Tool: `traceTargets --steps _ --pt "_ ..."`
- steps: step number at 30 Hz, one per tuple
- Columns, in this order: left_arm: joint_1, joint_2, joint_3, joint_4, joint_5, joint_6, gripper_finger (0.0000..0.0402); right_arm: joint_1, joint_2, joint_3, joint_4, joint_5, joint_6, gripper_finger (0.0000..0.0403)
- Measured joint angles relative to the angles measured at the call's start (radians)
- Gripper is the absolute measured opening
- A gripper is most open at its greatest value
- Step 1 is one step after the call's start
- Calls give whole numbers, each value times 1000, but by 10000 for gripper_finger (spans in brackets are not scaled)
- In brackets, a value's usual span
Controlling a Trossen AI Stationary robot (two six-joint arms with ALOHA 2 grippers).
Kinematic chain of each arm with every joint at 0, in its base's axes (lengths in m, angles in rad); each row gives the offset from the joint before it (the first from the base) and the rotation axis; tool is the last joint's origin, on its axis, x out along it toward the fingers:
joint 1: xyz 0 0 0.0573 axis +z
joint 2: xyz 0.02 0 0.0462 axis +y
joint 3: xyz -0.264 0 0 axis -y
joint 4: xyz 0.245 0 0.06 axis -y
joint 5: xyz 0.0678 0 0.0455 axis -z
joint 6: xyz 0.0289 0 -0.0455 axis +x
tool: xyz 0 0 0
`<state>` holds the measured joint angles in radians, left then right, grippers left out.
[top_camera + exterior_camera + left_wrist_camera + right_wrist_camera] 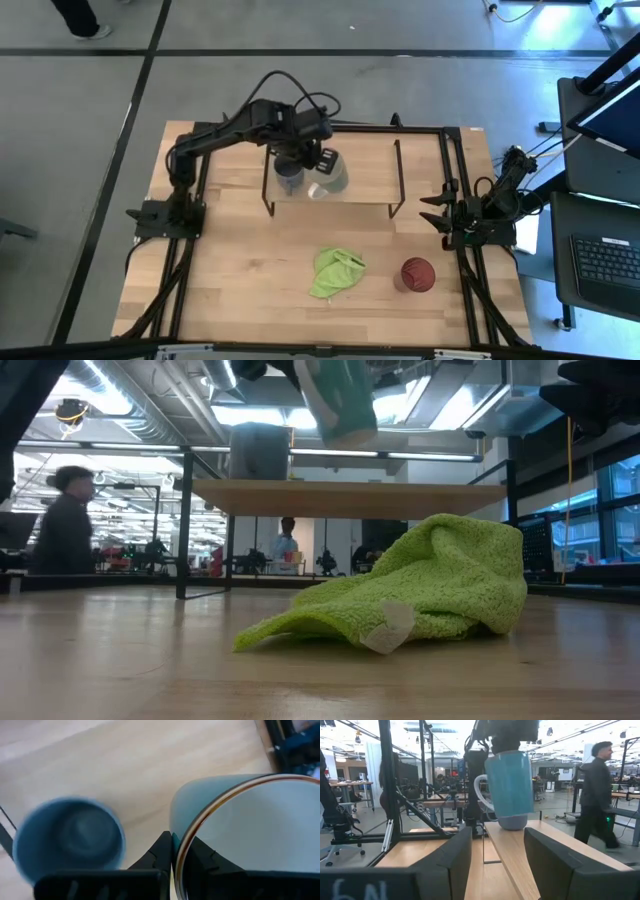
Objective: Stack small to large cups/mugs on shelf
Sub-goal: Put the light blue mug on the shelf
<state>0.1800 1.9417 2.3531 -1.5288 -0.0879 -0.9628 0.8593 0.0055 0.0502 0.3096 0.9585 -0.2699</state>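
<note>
The small blue-grey mug (289, 178) stands upright on the light-wood shelf (365, 185); it also shows in the left wrist view (70, 840) and the low view (258, 452). My left gripper (322, 163) is over the shelf, shut on the teal mug (331, 180), just right of the blue-grey mug. The dark red cup (417, 275) stands on the table at the near right. My right gripper (440, 215) is open and empty at the shelf's right end, level with the board (520, 845). My left gripper pinches the teal mug's wall at its rim (181, 851), one finger inside the mug and one outside. The fingers come from above, pointing down. The mug (507, 782) hangs below them, nearly upright and a little tilted, its base just above the shelf board, its handle (480, 795) toward the blue-grey mug's side.
A lime-green cloth (335, 272) lies crumpled on the table in front of the shelf, left of the red cup. The shelf's black wire legs (397, 175) stand at both ends. People move in the room beyond the table (597, 790).
</note>
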Motion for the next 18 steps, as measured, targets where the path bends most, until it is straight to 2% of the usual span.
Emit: traceTargets --steps 5,10,18 --pt "39 33 -1 32 -6 34 18 0 0 0 0 0 0 181" --pt "74 53 -2 72 42 68 18 0 0 0 -4 -7 0 181" --pt "93 49 -2 4 37 78 18 0 0 0 -6 -10 0 181"
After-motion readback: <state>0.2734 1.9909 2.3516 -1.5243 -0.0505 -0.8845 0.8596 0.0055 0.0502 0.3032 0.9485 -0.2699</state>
